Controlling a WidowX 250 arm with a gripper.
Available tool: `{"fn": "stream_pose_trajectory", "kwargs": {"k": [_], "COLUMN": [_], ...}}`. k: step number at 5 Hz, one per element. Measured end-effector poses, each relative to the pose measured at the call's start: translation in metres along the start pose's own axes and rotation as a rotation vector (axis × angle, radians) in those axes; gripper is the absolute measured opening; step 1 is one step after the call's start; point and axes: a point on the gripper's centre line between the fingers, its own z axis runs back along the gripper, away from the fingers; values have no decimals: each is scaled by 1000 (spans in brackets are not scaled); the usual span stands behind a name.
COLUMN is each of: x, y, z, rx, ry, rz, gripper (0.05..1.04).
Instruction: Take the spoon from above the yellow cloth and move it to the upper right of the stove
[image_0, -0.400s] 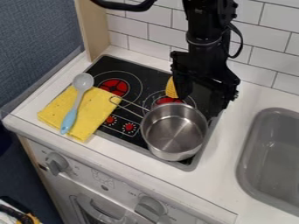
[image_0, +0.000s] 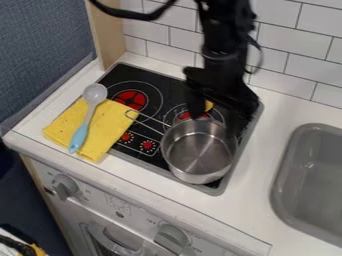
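Black fingers (image_0: 196, 106), spread apart, should straddle the spoon (image_0: 87, 117) mid-handle, pinch gently, then lift straight off the cloth (image_0: 111, 124).

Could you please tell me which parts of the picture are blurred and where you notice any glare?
Camera view: the arm looks smeared, softer than the wall tiles; bright highlights sit inside the metal pot; the gray sink shows a paler sheen.
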Motion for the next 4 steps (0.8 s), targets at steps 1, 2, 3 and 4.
{"fn": "stream_pose_trajectory", "kwargs": {"k": [1, 2, 3, 4], "x": [-11, -37, -69, -98], "y": [29, 68, 107, 138], "z": [18, 34, 31, 25], "rx": [53, 172, 214, 209], "ry": [-31, -20, 16, 25], "rz": [59, 145, 278, 405], "gripper": [1001, 1001, 1001, 1001]}}
